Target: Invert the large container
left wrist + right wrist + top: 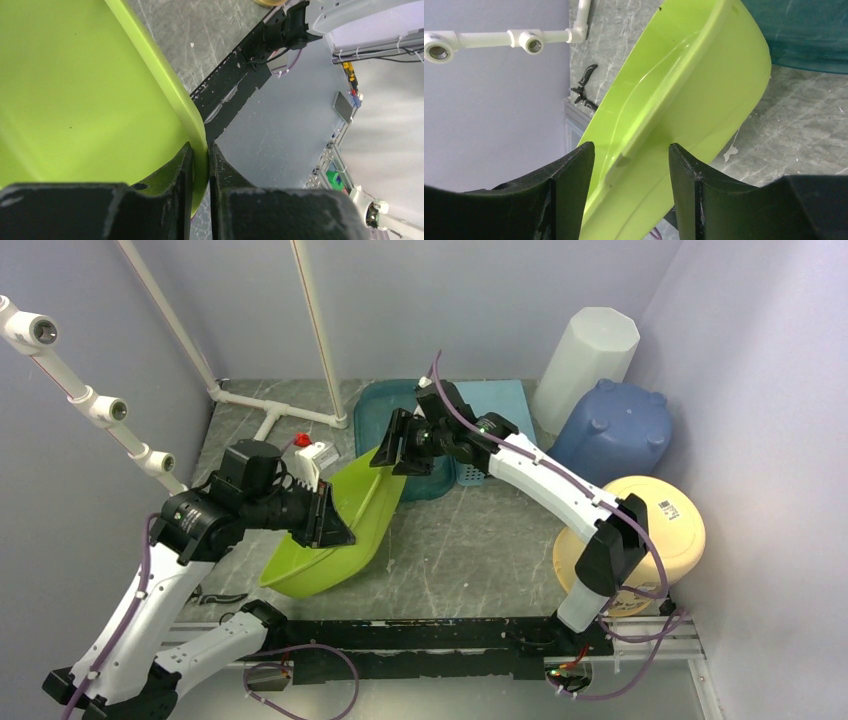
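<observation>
One lime-green tub (330, 565) is clamped by its rim between the fingers of the left gripper (200, 150). It is tilted on edge, its long axis running away toward the right gripper (631, 150), whose jaws are spread wide around the far rim. One teal basin (382, 407) is seen just beyond that gripper.

Cream tub (675, 540) partly hidden, green container (75, 90) cropped

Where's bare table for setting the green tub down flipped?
Bare grey tabletop lies between the tilted lime-green plastic tub and the cream round basin, nearer than the teal tub. Crowded: far right corner, with white bin and blue tub.
</observation>
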You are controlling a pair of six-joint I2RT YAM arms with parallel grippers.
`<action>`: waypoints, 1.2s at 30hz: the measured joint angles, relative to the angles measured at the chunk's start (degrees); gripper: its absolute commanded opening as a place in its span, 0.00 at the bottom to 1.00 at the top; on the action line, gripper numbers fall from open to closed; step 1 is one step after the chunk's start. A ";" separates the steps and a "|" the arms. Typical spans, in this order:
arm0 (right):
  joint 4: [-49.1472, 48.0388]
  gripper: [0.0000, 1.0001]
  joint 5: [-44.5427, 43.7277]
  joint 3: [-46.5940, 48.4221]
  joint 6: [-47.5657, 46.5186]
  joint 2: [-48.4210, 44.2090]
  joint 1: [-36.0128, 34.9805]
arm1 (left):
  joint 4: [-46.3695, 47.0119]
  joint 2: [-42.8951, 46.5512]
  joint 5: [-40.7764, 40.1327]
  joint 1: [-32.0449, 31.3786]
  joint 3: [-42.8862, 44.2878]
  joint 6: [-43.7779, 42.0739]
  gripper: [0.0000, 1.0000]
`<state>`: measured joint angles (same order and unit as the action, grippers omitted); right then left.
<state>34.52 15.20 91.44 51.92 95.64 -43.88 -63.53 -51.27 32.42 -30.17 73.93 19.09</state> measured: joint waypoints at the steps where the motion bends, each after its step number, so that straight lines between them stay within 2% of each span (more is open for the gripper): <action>1: 0.90 0.59 -0.31 0.79 0.15 0.35 -0.11 | -0.11 -0.09 0.52 -0.02 -0.17 -0.39 0.03; 11: 6.78 0.53 -1.36 7.43 -1.33 6.58 -1.01 | -1.05 -2.14 2.54 -0.20 -1.40 -2.14 0.03; 20: 7.91 0.29 -1.40 7.19 -1.31 8.20 -2.12 | -2.01 -3.39 1.70 -2.99 -2.36 -2.43 0.03; 22: 7.52 0.20 -1.20 6.54 -1.09 8.20 -2.08 | -2.05 -3.78 0.92 -4.22 -2.36 -2.38 0.03; 28: 4.55 0.04 0.61 2.05 1.84 8.17 -1.99 | -2.34 -5.77 -2.14 -9.03 -2.84 -2.03 0.03; 31: 3.23 0.00 1.09 0.17 2.86 8.09 -1.64 | -1.84 -6.75 -4.74 -11.61 -3.32 -1.64 0.14; 36: 0.13 0.00 1.64 -2.67 4.15 7.10 -1.53 | -1.73 -7.08 -7.52 -14.16 -3.43 -1.16 0.42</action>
<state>34.65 16.84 88.77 56.07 102.74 -45.41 -65.25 -58.35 24.91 -44.34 70.50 17.93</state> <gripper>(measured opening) 0.204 0.291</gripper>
